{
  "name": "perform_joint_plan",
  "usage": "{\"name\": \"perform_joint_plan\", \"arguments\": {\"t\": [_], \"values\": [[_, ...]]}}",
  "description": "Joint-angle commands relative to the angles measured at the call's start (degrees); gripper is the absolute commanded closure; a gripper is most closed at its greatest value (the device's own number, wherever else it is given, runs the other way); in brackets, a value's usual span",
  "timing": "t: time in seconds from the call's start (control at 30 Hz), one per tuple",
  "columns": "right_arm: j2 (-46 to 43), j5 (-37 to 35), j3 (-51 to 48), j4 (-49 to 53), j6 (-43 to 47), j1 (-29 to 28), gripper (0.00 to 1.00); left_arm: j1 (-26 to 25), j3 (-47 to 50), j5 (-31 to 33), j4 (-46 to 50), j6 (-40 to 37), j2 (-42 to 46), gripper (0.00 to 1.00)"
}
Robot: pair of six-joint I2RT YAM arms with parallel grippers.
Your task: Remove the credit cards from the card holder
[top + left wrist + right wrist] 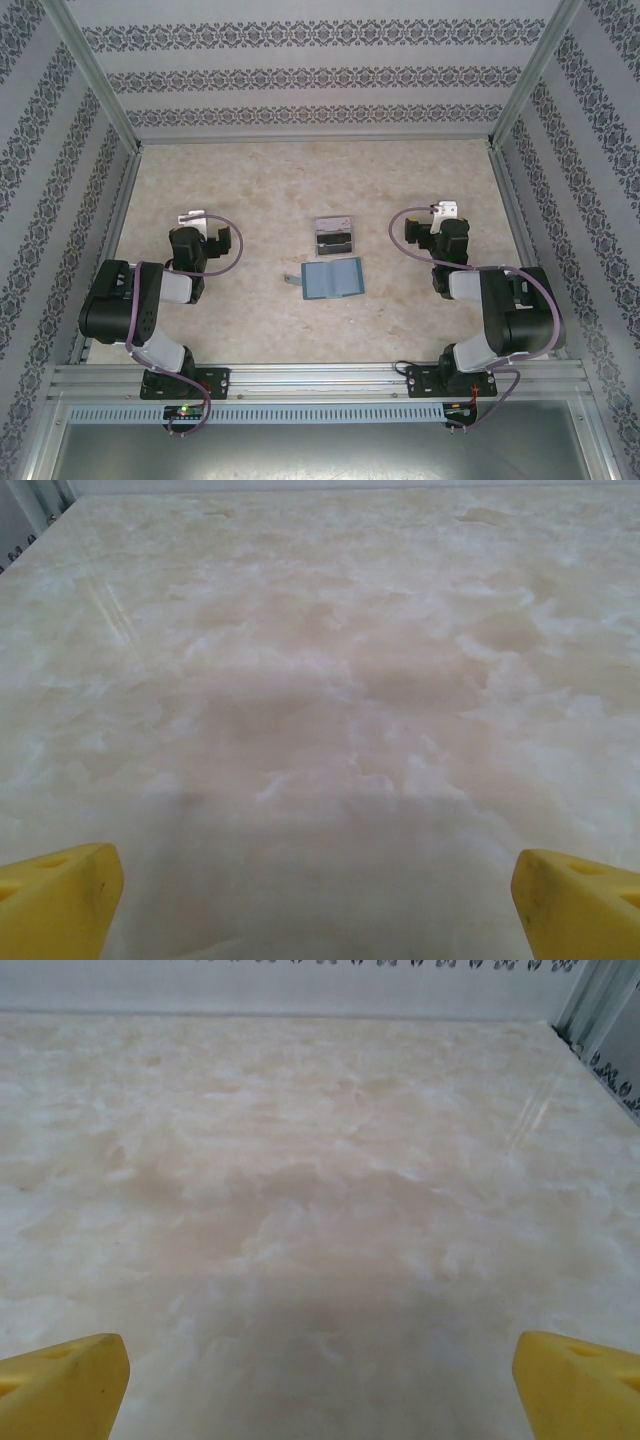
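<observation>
Card holder (333,281): teal-blue, flat, lying open, near the middle of the table (250,180); closing tab at 9 o'clock. Credit cards (333,237): greyish, dark band, lying just beside the holder at 12 o'clock, not touching; judged already out, though any left inside cannot be told. Left gripper (195,220): well apart at 9 o'clock; yellow fingertips (55,900) spread wide, holding nothing. Right gripper (440,212): well apart at 3 o'clock; likewise spread, holding nothing.
</observation>
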State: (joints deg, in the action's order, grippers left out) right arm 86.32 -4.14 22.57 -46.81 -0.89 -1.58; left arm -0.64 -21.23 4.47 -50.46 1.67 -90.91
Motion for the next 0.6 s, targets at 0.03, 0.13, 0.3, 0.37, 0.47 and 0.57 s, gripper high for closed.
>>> {"name": "perform_joint_plan", "arguments": {"t": [0.03,0.13,0.3,0.37,0.47,0.57], "values": [[-0.03,0.81,-0.43,-3.61,-0.96,0.53,0.02,0.56,-0.74,-2.08,-3.21,-1.07,0.24,0.0],[-0.11,0.81,-0.42,-3.65,-0.95,0.53,0.02,0.56,-1.1,-5.01,-2.68,-2.1,0.16,0.0],[-0.1,0.78,-0.42,-3.63,-0.87,0.53,0.02,0.56,-1.1,-5.18,-2.8,-2.13,0.11,0.0],[0.2,1.29,-0.18,-3.44,-0.19,0.14,0.02,0.56,-1.09,-5.22,-2.8,-2.11,0.1,0.0],[0.16,1.48,-0.07,-3.29,-0.13,0.17,0.02,0.56,-1.09,-5.2,-2.8,-2.11,0.07,0.0],[-0.14,1.87,-0.29,-3.38,-0.3,0.37,0.02,0.56,-1.09,-5.17,-2.75,-2.11,0.08,0.0]]}}
